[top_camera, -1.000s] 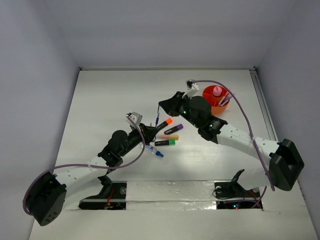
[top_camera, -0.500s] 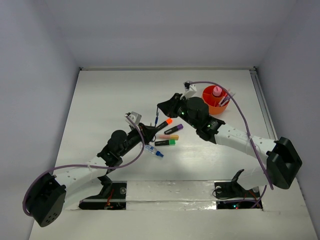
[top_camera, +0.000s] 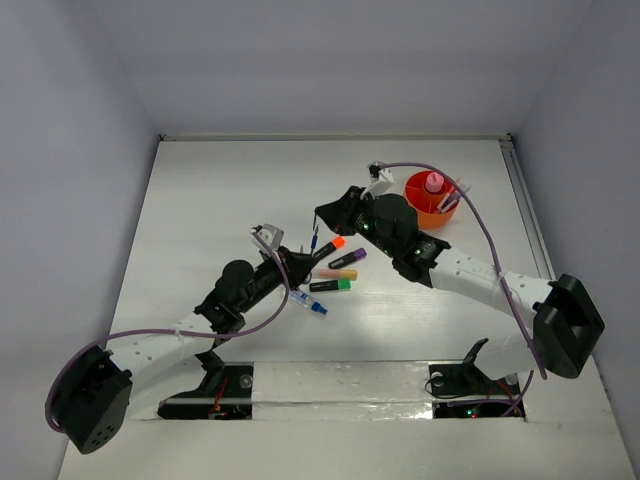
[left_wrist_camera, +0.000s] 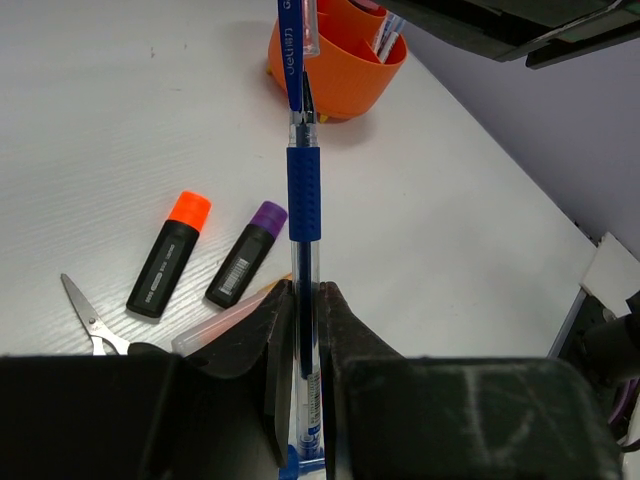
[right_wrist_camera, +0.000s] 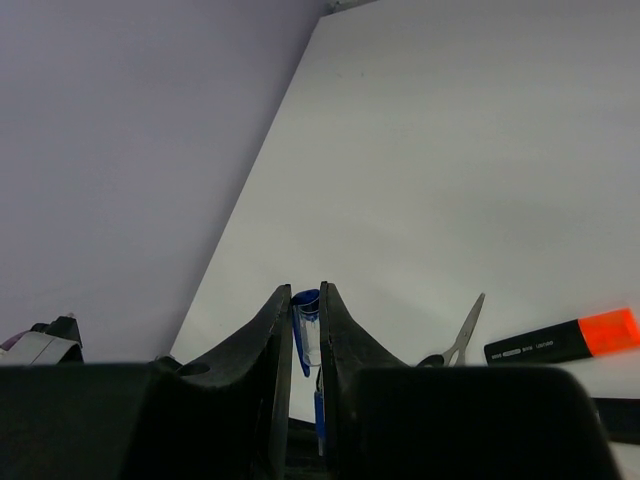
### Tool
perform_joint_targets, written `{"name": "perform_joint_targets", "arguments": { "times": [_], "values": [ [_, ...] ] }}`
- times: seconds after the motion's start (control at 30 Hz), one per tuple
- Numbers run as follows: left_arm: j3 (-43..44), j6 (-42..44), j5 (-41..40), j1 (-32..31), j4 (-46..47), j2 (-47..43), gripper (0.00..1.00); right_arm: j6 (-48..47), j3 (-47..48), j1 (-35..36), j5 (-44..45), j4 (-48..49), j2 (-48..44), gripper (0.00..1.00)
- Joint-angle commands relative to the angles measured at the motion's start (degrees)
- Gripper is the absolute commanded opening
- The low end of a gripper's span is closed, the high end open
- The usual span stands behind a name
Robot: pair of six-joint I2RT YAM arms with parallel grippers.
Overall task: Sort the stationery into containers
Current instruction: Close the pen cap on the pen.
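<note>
My left gripper (left_wrist_camera: pixel 303 300) is shut on a thin blue pen (left_wrist_camera: pixel 303 200) and holds it above the table, tip pointing away; in the top view the gripper (top_camera: pixel 300 258) is left of the highlighters. My right gripper (right_wrist_camera: pixel 306 300) is shut on the pen's clear-blue cap (right_wrist_camera: pixel 307 325) at the pen's tip end (left_wrist_camera: pixel 298 40); in the top view this gripper (top_camera: pixel 322 215) is just beyond the pen (top_camera: pixel 314 240). The orange cup (top_camera: pixel 432 198) with a pink knob stands at the back right. Orange (top_camera: pixel 328 247), purple (top_camera: pixel 348 258), yellow-pink (top_camera: pixel 336 274) and green (top_camera: pixel 331 286) highlighters lie on the table.
A clear bottle with a blue cap (top_camera: pixel 309 303) lies in front of the highlighters. Scissors (left_wrist_camera: pixel 90 320) lie left of the orange highlighter (left_wrist_camera: pixel 168 253), and show in the right wrist view (right_wrist_camera: pixel 462 330). The cup (left_wrist_camera: pixel 340 60) holds a few items. Walls enclose the table on three sides.
My right arm shifted slightly toward the pen a second ago, then held still. The left arm and the pen have barely moved.
</note>
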Motion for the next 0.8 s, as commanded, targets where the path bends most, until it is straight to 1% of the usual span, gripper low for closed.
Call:
{"name": "perform_joint_targets", "arguments": {
  "times": [0.0, 0.2, 0.53, 0.67, 0.77],
  "values": [
    [1.54, -0.23, 1.22, 0.3, 3.77, -0.72, 0.0, -0.61, 0.41, 0.55, 1.19, 2.5, -1.08, 0.0],
    [1.19, -0.15, 0.25, 0.3, 3.51, -2.12, 0.0, -1.22, -0.02, 0.55, 2.34, 2.06, -1.61, 0.0],
    [1.36, -0.23, -0.8, 0.3, 2.98, -2.22, 0.0, 0.18, -1.34, 0.55, 0.76, 1.79, -1.52, 0.0],
    [1.54, -0.41, -0.98, 0.3, 2.98, -1.6, 0.0, 0.54, -1.7, 1.6, 0.84, 2.94, -1.08, 0.0],
    [1.45, -0.5, -1.24, 0.3, 2.9, -1.69, 0.0, -0.08, -2.13, 2.91, 2.59, 3.9, -1.17, 0.0]
  ]
}}
